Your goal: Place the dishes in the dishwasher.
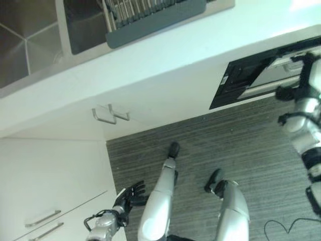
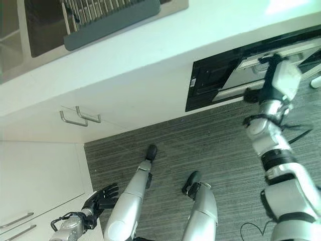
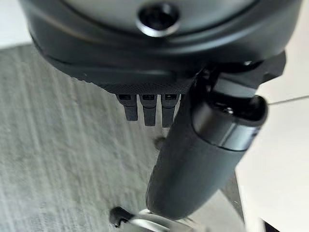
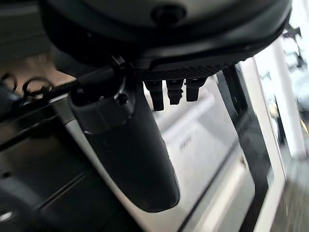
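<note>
The dishwasher (image 2: 210, 80) sits under the white counter at the right, its black door edge tipped out a little from the top. My right hand (image 2: 276, 75) is raised against that door edge; in the right wrist view its thumb (image 4: 130, 154) and straight fingers (image 4: 169, 92) lie over the door's silvery inner panel (image 4: 203, 140). A dark grey dish rack (image 1: 150, 12) with metal wires stands in the sink. What it holds is too small to make out. My left hand (image 1: 130, 193) hangs low at the left, fingers relaxed, holding nothing.
A steel sink (image 1: 25, 45) is set into the white counter (image 1: 165, 60) at the far left. White cabinet doors with metal handles (image 1: 110, 115) and drawers (image 1: 42, 218) line the left side. Grey striped floor (image 1: 241, 145) lies in front of the dishwasher.
</note>
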{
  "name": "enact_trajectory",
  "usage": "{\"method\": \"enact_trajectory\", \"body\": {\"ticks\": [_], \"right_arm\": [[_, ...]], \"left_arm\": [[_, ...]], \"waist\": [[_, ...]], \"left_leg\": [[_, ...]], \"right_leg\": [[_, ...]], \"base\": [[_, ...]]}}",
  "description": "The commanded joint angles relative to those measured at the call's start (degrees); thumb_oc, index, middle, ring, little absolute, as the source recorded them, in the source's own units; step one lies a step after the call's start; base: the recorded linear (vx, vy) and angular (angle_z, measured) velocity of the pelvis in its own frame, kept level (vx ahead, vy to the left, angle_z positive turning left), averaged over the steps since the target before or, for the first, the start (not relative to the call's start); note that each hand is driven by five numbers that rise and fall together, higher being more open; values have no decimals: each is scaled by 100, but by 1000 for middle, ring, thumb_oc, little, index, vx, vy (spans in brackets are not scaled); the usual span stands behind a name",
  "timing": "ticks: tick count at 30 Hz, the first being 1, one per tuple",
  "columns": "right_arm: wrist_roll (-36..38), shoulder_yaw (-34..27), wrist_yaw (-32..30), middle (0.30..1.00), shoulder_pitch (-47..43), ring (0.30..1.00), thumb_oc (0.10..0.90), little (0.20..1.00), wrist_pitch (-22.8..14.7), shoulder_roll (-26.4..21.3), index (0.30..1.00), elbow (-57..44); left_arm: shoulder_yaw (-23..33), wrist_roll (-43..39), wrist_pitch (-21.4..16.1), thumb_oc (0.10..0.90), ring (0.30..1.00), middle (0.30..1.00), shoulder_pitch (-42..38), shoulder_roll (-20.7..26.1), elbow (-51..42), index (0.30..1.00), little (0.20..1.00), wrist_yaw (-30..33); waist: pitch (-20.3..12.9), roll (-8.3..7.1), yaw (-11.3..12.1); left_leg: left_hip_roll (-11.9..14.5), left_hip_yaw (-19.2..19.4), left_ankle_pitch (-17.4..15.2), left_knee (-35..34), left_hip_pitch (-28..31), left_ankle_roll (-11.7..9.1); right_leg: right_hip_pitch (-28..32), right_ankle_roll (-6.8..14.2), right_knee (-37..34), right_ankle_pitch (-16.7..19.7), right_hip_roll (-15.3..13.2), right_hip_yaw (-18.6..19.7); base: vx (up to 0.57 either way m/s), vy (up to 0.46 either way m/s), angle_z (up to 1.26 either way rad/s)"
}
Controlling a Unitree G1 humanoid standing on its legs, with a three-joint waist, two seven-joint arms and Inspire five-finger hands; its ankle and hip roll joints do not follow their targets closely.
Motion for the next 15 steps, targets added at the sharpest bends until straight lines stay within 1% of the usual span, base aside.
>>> {"method": "enact_trajectory", "body": {"ticks": [1,6,7,8,9,10,12,15], "right_arm": [[-198,151,-212,900,-224,900,800,900,-742,208,900,-718],[-162,-313,-660,900,1313,900,800,900,-959,626,900,-1063],[-188,-489,-852,900,1904,900,800,900,-1121,755,900,-1218],[-166,-555,-883,900,2082,900,800,900,-1174,765,900,-1266],[-156,-611,-898,900,2223,900,800,900,-1225,776,900,-1302],[-163,-756,-862,900,2536,900,800,900,-1326,814,900,-1399],[-137,-850,-808,900,2787,900,800,900,-1379,867,900,-1489],[-63,-972,-556,900,3206,900,800,900,-1494,1009,900,-1576]], "left_arm": [[12,-328,-408,800,900,900,378,32,-102,900,900,-138],[256,-265,-598,800,900,900,489,-139,114,900,900,74],[362,-145,-654,800,900,900,498,-168,97,900,900,299],[390,-64,-685,800,900,900,533,-175,78,900,900,413],[403,-14,-708,800,900,900,562,-178,68,900,900,504],[497,140,-719,800,900,900,619,-170,35,900,900,718],[602,266,-724,800,900,900,669,-149,8,900,900,971],[842,532,-707,800,900,900,702,-76,-93,900,900,1268]], "waist": [[-108,43,178],[-108,-97,-198],[-108,-115,-356],[-108,-130,-402],[-108,-141,-436],[-108,-177,-531],[-108,-213,-626],[-108,-284,-804]], "left_leg": [[-221,543,-1062,68,624,692],[-127,729,-1193,-31,995,701],[-58,819,-1142,-31,1074,727],[-50,844,-1175,-31,1155,726],[-48,863,-1199,-31,1218,725],[-42,914,-1258,-31,1396,719],[-26,971,-1322,-31,1593,713],[17,1080,-1455,-31,2050,664]], "right_leg": [[367,279,-231,-103,197,623],[692,341,-694,66,272,757],[827,333,-1031,341,308,729],[916,349,-1112,370,302,734],[988,364,-1181,394,296,739],[1180,393,-1335,436,280,751],[1419,422,-1511,479,271,755],[1980,514,-1937,593,244,752]], "base": [[41,71,1],[16,43,-6],[-19,40,-16],[-26,36,-23],[46,13,-23],[56,12,-25],[61,5,-26],[65,-5,-20]]}}
